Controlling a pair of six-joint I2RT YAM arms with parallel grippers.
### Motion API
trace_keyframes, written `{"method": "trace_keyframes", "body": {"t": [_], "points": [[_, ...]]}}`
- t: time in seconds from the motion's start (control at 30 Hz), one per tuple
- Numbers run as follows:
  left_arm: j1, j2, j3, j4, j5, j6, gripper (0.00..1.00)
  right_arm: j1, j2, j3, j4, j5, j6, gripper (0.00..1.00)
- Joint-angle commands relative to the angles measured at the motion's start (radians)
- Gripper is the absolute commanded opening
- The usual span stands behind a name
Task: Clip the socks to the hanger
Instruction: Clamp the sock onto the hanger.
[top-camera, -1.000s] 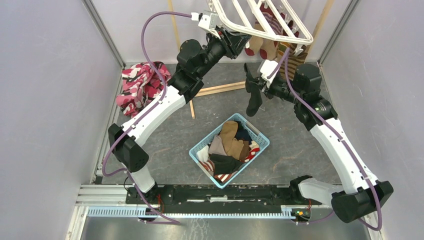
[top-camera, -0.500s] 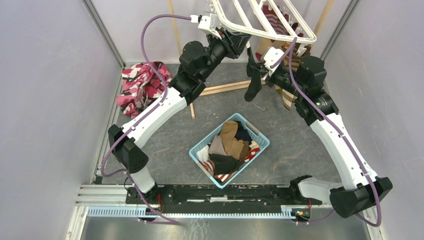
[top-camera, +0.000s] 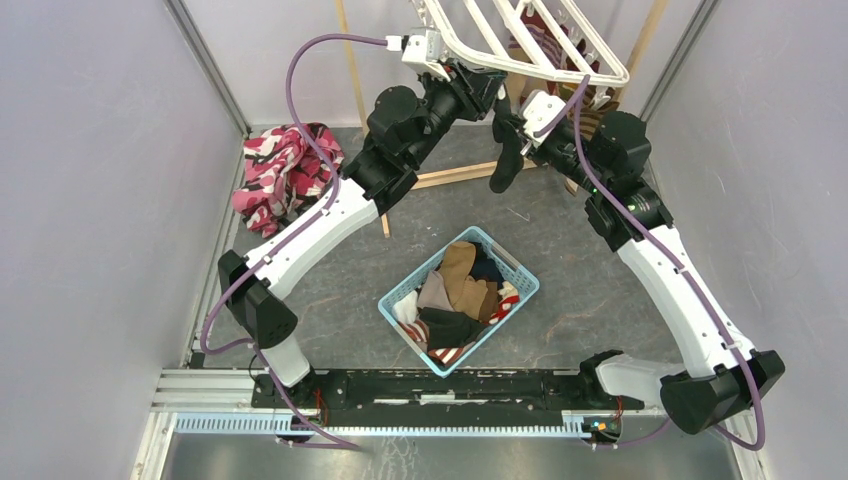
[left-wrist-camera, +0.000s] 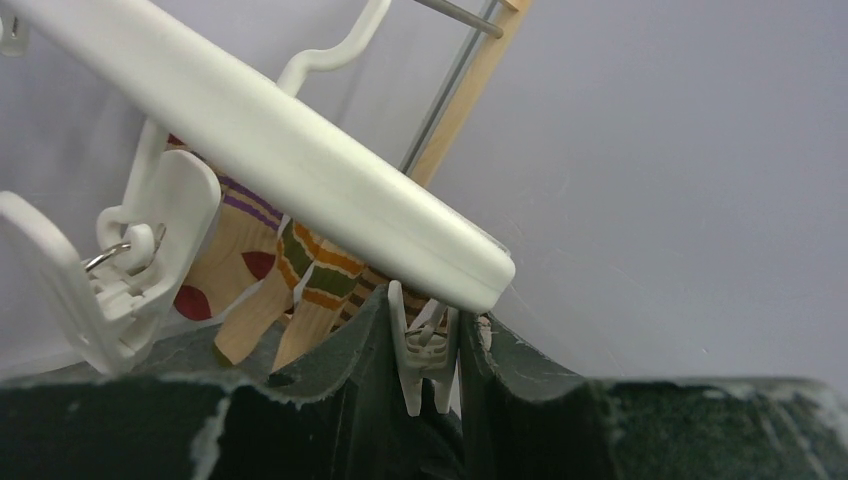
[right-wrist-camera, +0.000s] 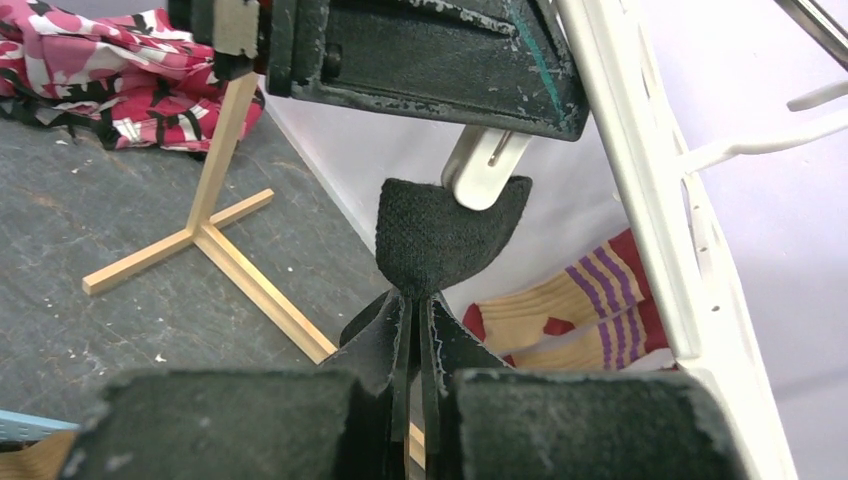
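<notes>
Left tool (left-wrist-camera: 424, 312) squeezing small white plastic clip (left-wrist-camera: 428, 365); right tool (right-wrist-camera: 415, 325) pinching black fabric sock (right-wrist-camera: 450, 230) at its mouth. Next: seat cuff, release clip.

White hanger (left-wrist-camera: 280, 160) and white clip (left-wrist-camera: 425, 352) at the top. Black sock (right-wrist-camera: 440, 235) mid-frame. Tan striped socks (left-wrist-camera: 310, 290) with purple, orange and green bands. Light blue basket (top-camera: 400, 286) at centre. Pink, red and black patterned cloth (top-camera: 280, 170) upper left.

Lab test cell: plain grey panel walls (top-camera: 90, 200), aluminium mounting rail (top-camera: 200, 385)
</notes>
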Motion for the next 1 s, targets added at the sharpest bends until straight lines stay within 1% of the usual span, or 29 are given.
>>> {"method": "trace_keyframes", "body": {"t": [0.0,0.43,0.97], "points": [[-0.009,-0.023,0.044,-0.001,-0.046,-0.045,0.02,0.009,-0.001,0.031,0.061,0.052,-0.024,0.0],[-0.013,-0.035,0.054,-0.033,-0.118,-0.105,0.03,0.022,-0.008,0.002,0.061,0.077,-0.031,0.0],[-0.013,-0.033,0.036,-0.021,-0.121,-0.174,0.03,0.036,0.006,0.013,0.048,0.062,-0.015,0.0]]}}
